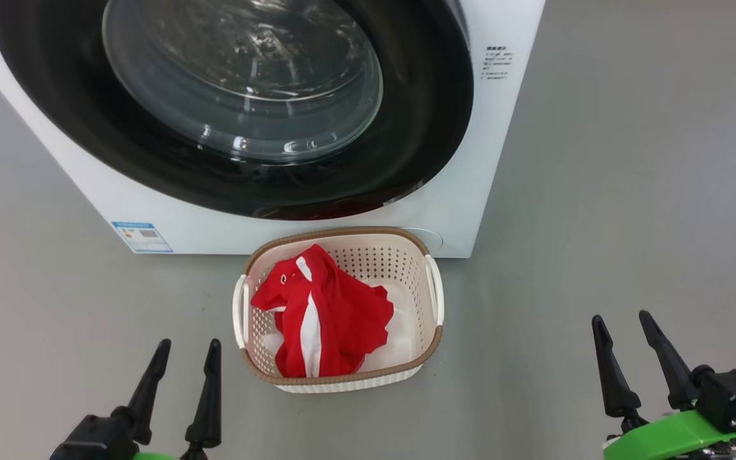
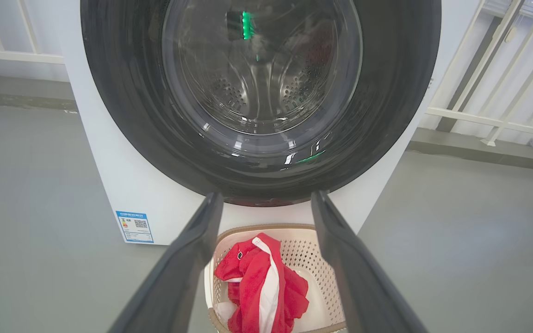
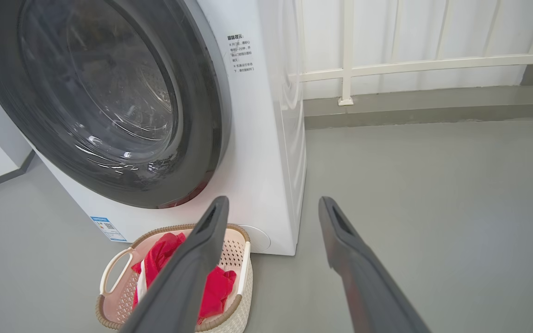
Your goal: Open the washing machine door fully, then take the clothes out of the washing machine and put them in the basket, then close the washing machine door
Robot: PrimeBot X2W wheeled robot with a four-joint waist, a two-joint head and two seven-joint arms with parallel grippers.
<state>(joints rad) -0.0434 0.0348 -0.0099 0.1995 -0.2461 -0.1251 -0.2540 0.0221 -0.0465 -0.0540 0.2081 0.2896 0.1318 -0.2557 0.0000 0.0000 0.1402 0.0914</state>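
While the left gripper (image 1: 189,345) at the lower left and the right gripper (image 1: 620,316) at the lower right of the head view both stand with jaws spread wide and hold nothing, the clothes (image 1: 329,313) lie inside the basket (image 1: 406,259) at the lower centre. The red garment with its white stripe is heaped toward the basket's left side, leaving the pale bottom bare on the right. The basket rests on the grey floor (image 1: 598,223), just in front of the washing machine (image 1: 476,191), whose white body occupies the upper left of the frame. The washing machine door (image 1: 240,83) sits closed, its black rim flat against the machine front; the steel drum (image 2: 257,92) shows through the glass in the left wrist view. A blue label (image 1: 142,236) marks the machine's lower left corner. Both grippers are well apart from the basket, one on each side.
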